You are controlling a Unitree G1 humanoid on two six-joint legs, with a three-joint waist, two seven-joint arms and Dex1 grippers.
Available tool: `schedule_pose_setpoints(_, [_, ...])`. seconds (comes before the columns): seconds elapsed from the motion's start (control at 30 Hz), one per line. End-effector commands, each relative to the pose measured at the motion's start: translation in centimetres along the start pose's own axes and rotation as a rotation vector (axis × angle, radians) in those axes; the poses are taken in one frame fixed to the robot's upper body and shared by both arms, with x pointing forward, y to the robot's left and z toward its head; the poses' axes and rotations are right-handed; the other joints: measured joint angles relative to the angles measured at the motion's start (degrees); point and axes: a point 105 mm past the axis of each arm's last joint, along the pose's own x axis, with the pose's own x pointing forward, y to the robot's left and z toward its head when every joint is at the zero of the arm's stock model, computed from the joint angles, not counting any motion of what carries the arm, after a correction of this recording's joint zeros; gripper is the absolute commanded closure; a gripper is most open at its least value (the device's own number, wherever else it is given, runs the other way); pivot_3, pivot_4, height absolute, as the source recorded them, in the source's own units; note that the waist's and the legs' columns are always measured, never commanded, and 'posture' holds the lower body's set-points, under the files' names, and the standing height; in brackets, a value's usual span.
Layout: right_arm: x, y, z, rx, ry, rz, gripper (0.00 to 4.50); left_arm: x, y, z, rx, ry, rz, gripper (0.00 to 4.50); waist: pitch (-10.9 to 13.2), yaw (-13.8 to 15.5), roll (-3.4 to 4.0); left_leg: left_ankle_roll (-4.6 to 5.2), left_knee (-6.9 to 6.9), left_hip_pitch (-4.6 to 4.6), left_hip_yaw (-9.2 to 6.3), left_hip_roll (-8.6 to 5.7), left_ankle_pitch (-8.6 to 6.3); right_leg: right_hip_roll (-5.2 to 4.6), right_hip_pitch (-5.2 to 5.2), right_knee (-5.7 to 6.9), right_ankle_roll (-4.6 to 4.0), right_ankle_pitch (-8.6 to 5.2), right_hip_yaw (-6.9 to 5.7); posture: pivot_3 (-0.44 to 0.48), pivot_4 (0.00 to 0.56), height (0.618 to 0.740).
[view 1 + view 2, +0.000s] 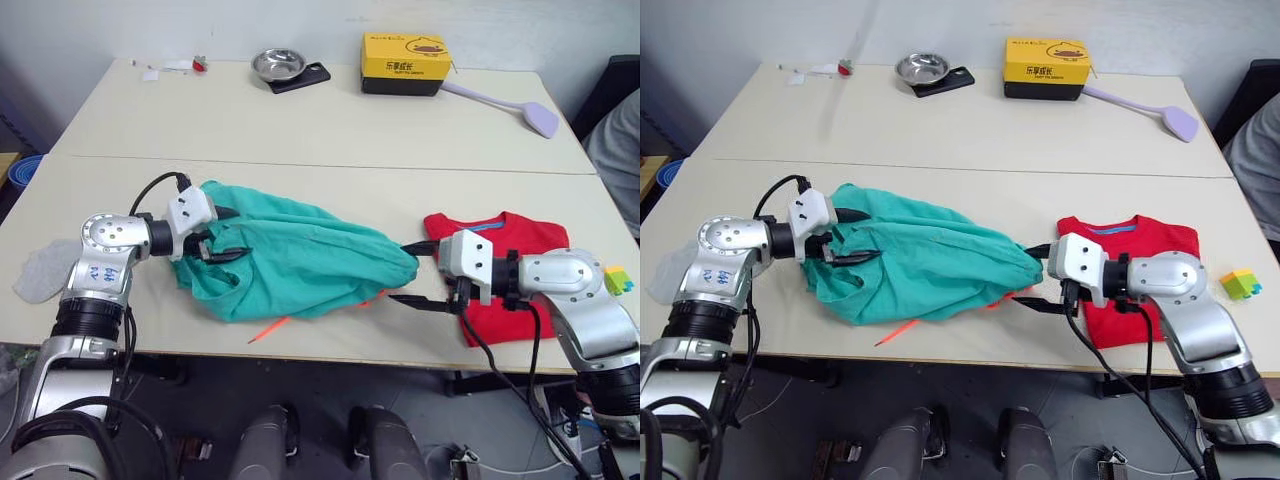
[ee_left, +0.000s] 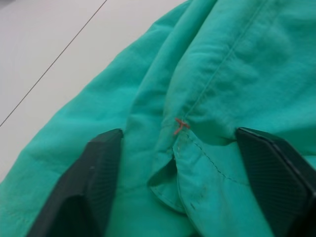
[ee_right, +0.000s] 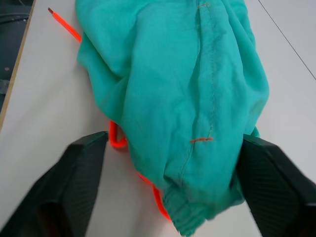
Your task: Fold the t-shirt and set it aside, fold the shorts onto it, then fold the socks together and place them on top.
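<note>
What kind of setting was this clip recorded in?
Probably a lab or office workroom, not a home: two plain beige tables pushed together against a bare white wall, carrying test props such as a small steel bowl, a yellow cardboard box and teal-green fabric shorts.

Matt teal cloth shorts [image 1: 295, 258], smooth beige table [image 1: 300, 130], shiny steel bowl [image 1: 278, 65].

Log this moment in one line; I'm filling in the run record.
stage: folding shorts | left gripper: open at one end | right gripper: open at other end | t-shirt: folded, aside
</note>
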Motion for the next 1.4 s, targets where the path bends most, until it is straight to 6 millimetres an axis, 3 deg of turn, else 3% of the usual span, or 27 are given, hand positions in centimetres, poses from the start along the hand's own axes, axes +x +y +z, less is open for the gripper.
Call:
schedule_pose_setpoints(0.03, [0.1,0.1,1.4,-0.044,-0.024,-0.003,2.00,-0.1,0.2,0.4,0.012,-0.006,-0.015,1.90,0.0,0.0,0.00,0.00,0.00,0.00,0.00,0.00,0.00,0.00,0.00,0.00,0.00,0.00,0.00,0.000,0.150,0.740])
schedule_pose_setpoints(0.27, [-0.3,0.2,1.8,-0.037,-0.053,-0.010,4.49,-1.1,-0.5,0.2,-0.048,-0.011,-0.087,4.26,0.0,0.0,-0.02,0.01,0.03,0.00,0.01,0.00,0.00,0.01,0.00,0.00,0.00,0.00,0.01,0.000,0.150,0.740])
schedule_pose_setpoints(0.3, [-0.4,0.2,1.9,-0.036,-0.064,-0.006,4.50,-1.4,-0.5,0.5,-0.057,-0.023,-0.102,4.43,0.0,0.0,-0.02,0.01,0.03,0.00,0.01,0.00,0.00,0.01,0.00,0.00,0.00,0.00,0.01,0.000,0.150,0.740])
schedule_pose_setpoints(0.53, [-2.2,0.7,1.8,-0.037,-0.076,0.052,4.50,-5.7,-3.8,3.8,-0.174,-0.158,-0.382,4.43,0.0,-0.2,-0.02,0.00,0.03,0.00,0.01,0.04,0.00,0.05,0.00,-0.02,0.00,0.00,0.06,0.000,0.150,0.740])
schedule_pose_setpoints(0.73, [-3.8,2.5,0.8,0.010,-0.059,0.161,4.50,-9.1,-7.7,5.4,-0.325,-0.098,-0.582,4.43,0.0,-0.2,-0.03,0.01,0.04,0.03,0.02,0.04,-0.02,0.03,0.02,-0.01,0.00,0.00,0.18,0.000,0.150,0.740])
schedule_pose_setpoints(0.87, [-5.7,6.9,-1.4,0.208,0.101,0.381,4.50,-11.2,-12.5,4.0,-0.487,0.091,-0.755,4.43,0.0,-0.2,0.01,0.00,-0.18,0.12,0.04,0.03,-0.09,-0.04,0.02,-0.12,0.01,-0.01,0.34,0.000,0.150,0.740])
schedule_pose_setpoints(1.03, [-5.9,9.0,-2.5,0.244,0.196,0.473,4.50,-10.3,-12.4,2.9,-0.506,0.089,-0.672,4.43,0.0,0.2,0.01,-0.16,-0.19,0.24,0.01,0.05,-0.35,-0.04,0.07,-0.12,-0.08,0.00,0.35,0.000,0.150,0.740])
schedule_pose_setpoints(1.1, [-5.0,7.8,-1.1,0.239,0.117,0.431,4.50,-9.2,-10.1,3.7,-0.488,-0.009,-0.566,4.43,0.0,0.2,0.05,-0.13,-0.19,0.24,0.01,0.06,-0.38,-0.04,0.07,-0.17,-0.13,0.03,0.35,0.000,0.150,0.740])
schedule_pose_setpoints(1.17, [-4.3,5.1,0.6,0.181,0.044,0.377,4.50,-8.0,-6.7,4.5,-0.418,-0.091,-0.433,4.43,0.1,0.2,0.05,-0.12,-0.17,0.21,0.01,0.06,-0.35,-0.05,0.02,-0.18,-0.15,0.05,0.38,0.000,0.150,0.740])
schedule_pose_setpoints(1.23, [-3.8,1.2,1.9,0.093,0.002,0.269,4.50,-6.8,-2.7,5.2,-0.316,-0.143,-0.263,4.43,0.1,0.1,0.02,-0.15,-0.11,0.11,0.00,0.07,-0.24,-0.02,-0.07,-0.14,-0.15,0.22,0.34,0.000,0.150,0.740])
schedule_pose_setpoints(1.3, [-3.3,-4.9,3.9,-0.037,-0.030,0.045,4.50,-6.0,2.6,6.7,-0.207,-0.199,-0.030,4.43,0.1,-0.1,-0.03,-0.34,-0.05,0.02,0.10,0.08,-0.05,0.06,-0.15,-0.10,-0.13,0.25,0.34,0.000,0.150,0.740])
schedule_pose_setpoints(1.4, [-4.2,-15.5,9.7,-0.292,-0.119,-0.465,4.50,-6.7,10.1,10.9,-0.021,-0.288,0.351,4.43,0.3,-0.6,-0.29,-0.09,0.08,-0.09,0.33,0.10,0.13,0.24,-0.35,0.06,-0.08,0.28,0.42,0.000,0.150,0.740])
